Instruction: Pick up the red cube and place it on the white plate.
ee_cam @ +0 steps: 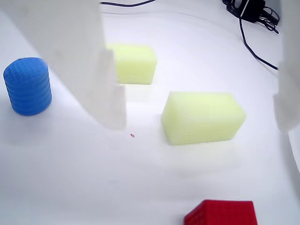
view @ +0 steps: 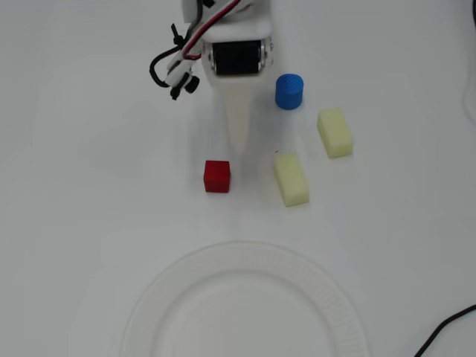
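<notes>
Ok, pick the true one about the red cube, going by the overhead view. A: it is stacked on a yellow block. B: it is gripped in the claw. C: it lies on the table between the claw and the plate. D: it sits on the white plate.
C: the red cube rests on bare table, just below the claw tip and above the rim of the white plate, touching neither.

Blue cylinder (view: 289,91), two yellow blocks (view: 291,179)
</notes>
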`<state>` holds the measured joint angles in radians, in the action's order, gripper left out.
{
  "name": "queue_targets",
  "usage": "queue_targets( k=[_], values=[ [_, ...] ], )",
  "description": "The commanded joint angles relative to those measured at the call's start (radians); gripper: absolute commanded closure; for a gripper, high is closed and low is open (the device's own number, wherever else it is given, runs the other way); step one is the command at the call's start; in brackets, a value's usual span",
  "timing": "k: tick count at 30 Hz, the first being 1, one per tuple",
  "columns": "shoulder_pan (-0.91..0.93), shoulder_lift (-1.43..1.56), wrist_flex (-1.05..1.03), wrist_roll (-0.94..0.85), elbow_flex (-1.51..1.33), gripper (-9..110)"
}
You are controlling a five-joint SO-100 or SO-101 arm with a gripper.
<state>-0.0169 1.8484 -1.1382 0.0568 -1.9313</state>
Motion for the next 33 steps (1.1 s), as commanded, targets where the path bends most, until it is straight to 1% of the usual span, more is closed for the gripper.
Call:
queue_targets(
  k=[1,13,26,29,33],
  values=[
    [0.04,-0.074,0.025,-0.009,0.074,70],
    [0.097,-0.219,0.058,-0.046,0.132,69],
    [0.103,-0.333,0.087,-0.054,0.193,74],
    [0.106,-0.344,0.104,-0.069,0.196,77],
    [0.1,-0.345,0.106,-0.072,0.204,88]
  ],
)
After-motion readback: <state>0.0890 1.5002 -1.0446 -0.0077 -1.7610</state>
